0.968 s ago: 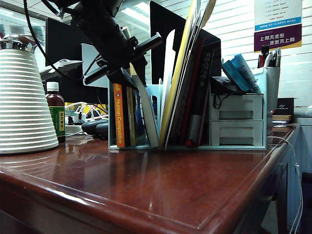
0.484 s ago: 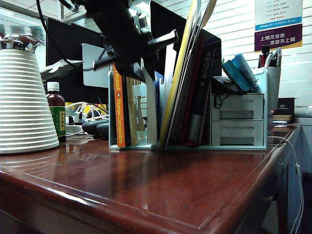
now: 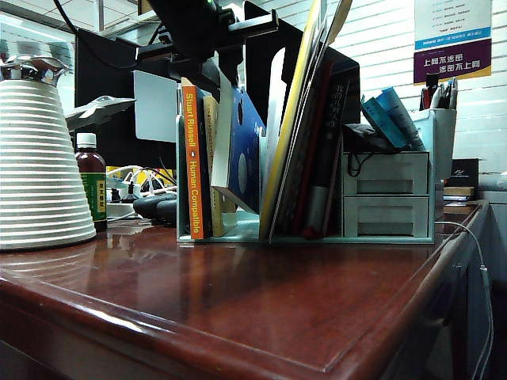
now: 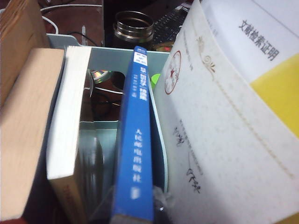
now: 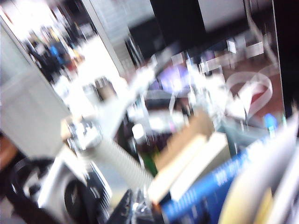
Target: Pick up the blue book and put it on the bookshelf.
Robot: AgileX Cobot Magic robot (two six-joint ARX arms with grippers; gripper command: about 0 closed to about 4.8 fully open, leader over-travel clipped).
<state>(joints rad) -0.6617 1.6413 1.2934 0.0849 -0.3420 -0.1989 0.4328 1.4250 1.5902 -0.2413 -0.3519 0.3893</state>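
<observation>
Blue book (image 3: 244,158) tilted in your bookshelf (image 3: 388,194) — left pincer (image 3: 212,70) pinched it; right pincer unseen, pressed together.

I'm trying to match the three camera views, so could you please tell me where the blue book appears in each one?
Exterior view: blue book leans tilted in the rack, right of the orange-spined book, under the left pincer.
Left wrist view: spine up the middle, between a white-edged book and a pale certificate.
Right wrist view: blurred blue spine, lower right.
Shared landmark: the cream page block beside it.
</observation>
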